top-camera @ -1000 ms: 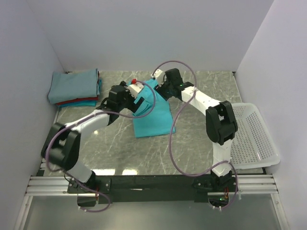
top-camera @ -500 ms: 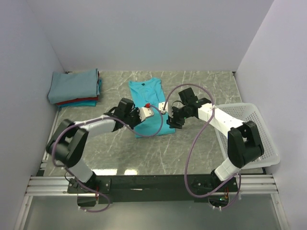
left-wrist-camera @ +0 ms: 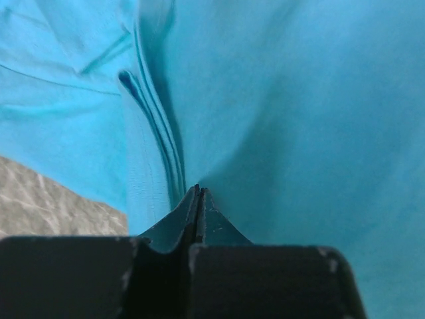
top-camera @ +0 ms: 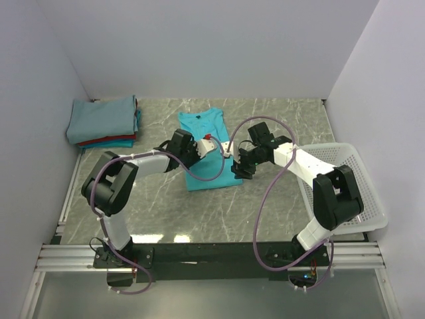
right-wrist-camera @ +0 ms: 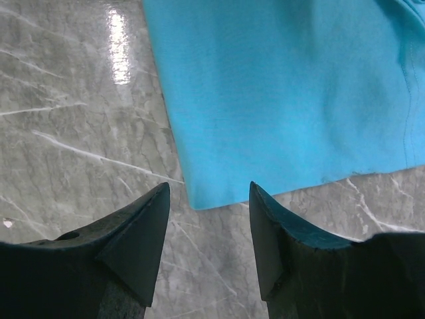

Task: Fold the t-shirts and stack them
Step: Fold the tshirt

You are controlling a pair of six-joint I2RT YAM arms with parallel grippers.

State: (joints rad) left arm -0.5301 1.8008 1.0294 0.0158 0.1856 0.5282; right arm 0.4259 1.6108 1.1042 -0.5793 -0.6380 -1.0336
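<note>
Since your left gripper (left-wrist-camera: pixel 198 193) just pinched the turquoise t-shirt (top-camera: pixel 202 126), your right gripper (right-wrist-camera: pixel 209 189), open at its corner, should grip before folding.

turquoise t-shirt (top-camera: pixel 202 123): matt cloth | table (top-camera: pixel 199 214): glossy marbled | basket (top-camera: pixel 364 203): perforated plastic

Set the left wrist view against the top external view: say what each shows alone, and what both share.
Left wrist only: the left gripper pinched shut on a layered fold of the turquoise t-shirt. Top external only: the stack of folded t-shirts far left, the white basket at right, the right gripper by the shirt's near right corner. Both: the turquoise t-shirt on the marble table.
</note>
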